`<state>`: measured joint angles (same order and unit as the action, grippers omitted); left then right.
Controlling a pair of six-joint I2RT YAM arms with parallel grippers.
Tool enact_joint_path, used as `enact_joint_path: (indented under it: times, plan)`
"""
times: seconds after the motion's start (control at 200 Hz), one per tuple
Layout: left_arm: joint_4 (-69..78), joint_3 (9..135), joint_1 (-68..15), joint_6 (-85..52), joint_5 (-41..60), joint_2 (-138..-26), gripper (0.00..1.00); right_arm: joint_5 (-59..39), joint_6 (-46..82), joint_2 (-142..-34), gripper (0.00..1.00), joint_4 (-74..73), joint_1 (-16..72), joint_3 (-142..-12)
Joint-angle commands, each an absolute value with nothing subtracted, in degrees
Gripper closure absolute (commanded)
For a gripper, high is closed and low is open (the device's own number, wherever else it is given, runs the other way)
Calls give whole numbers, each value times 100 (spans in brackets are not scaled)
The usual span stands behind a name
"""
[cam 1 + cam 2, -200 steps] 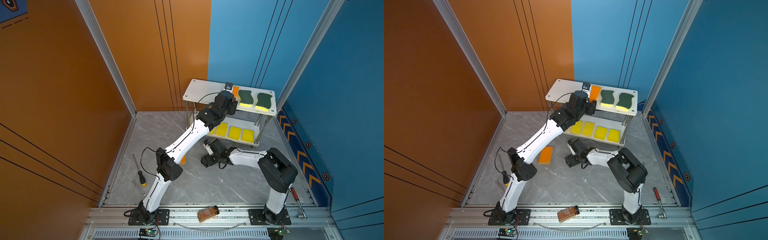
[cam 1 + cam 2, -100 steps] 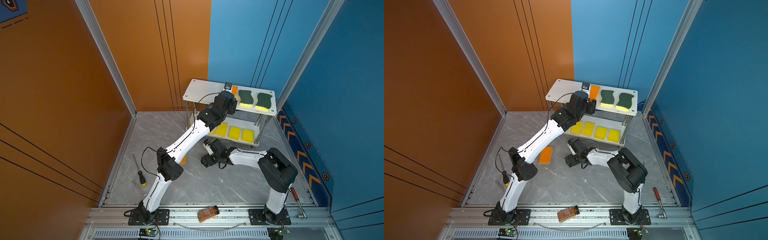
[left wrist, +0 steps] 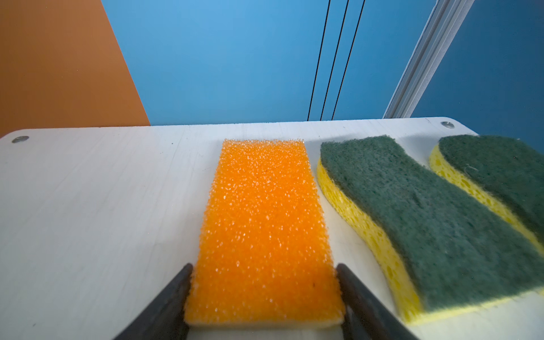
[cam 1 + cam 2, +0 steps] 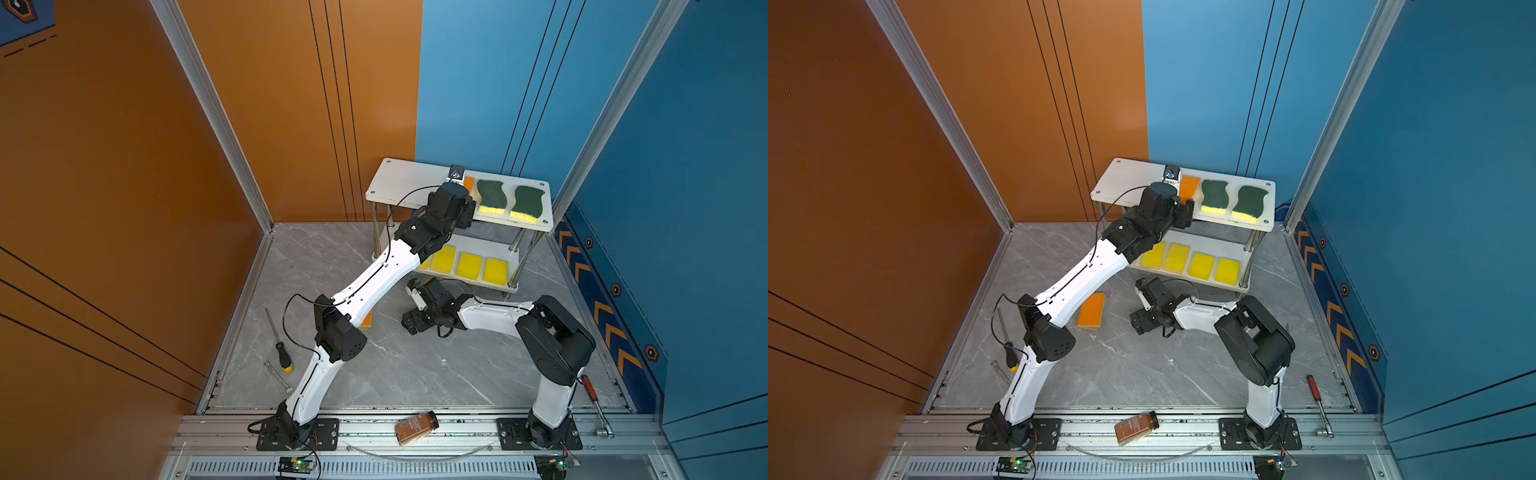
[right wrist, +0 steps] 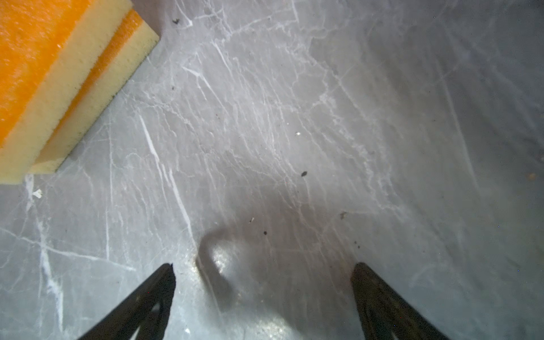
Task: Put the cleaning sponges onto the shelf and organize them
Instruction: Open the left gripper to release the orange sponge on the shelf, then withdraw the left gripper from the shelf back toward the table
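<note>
While both top views show the shelf with green-topped sponges above, yellow sponges below and an orange stack waiting on the floor, the left wrist view has the left gripper flanking an orange-topped sponge flat on the top board, grip unclear, and the right wrist view shows the right gripper wide open, empty.

Two green-topped sponges, three orange-topped sponges, four yellow sponges, perhaps a fifth behind the left arm; one bottle.

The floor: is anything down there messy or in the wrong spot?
Yes. Two orange-topped sponges sit stacked on the floor, not on the shelf. A brown bottle lies tipped on its side on the front rail.
</note>
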<state>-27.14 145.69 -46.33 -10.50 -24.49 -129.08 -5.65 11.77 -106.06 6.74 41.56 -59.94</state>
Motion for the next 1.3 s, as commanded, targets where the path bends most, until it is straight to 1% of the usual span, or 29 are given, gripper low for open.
enact_joint_path:
  times: [0.0,0.085,0.21,0.22,0.23,0.386,0.536,0.716,0.791,0.956,1.107,1.227,1.297]
  plan:
    - [-2610,14714,-4706,-1083,-2596,-12972,17,-860,1248,-11127,8,1446,4113,-5704]
    - [-2610,14714,-4701,-1065,-2597,-12960,15,-859,1239,-11136,7,1442,4113,-5717]
    - [-2610,14699,-4707,-1075,-2571,-12941,15,-869,1242,-11145,7,1436,4113,-5719]
    - [-2610,14690,-4708,-1080,-2572,-12934,11,-865,1240,-11149,7,1433,4113,-5719]
    - [-2610,14683,-4704,-1078,-2572,-12937,10,-869,1239,-11152,7,1431,4113,-5714]
    - [-2610,14540,-4738,-1057,-2509,-12812,8,-897,1239,-11213,7,1414,4113,-5758]
    - [-2610,14263,-4770,-945,-2466,-12540,3,-931,1249,-11206,7,1385,4113,-5789]
    - [-2604,13755,-4779,-906,-2466,-12074,0,-921,1281,-11198,7,1387,4116,-5792]
    - [-2597,13538,-4796,-882,-2442,-11856,2,-910,1276,-11172,7,1382,4112,-5756]
    - [-2593,13137,-4812,-691,-2392,-11420,2,-916,1249,-11075,7,1424,4060,-5715]
    - [-2575,12461,-4814,-679,-2294,-10800,2,-870,1263,-10929,7,1494,4061,-5714]
    - [-2495,11434,-4792,-701,-2445,-10028,2,-846,1322,-10797,7,1554,4061,-5731]
    - [-2390,10625,-4742,-776,-2610,-9515,2,-801,1351,-10726,7,1573,4061,-5745]
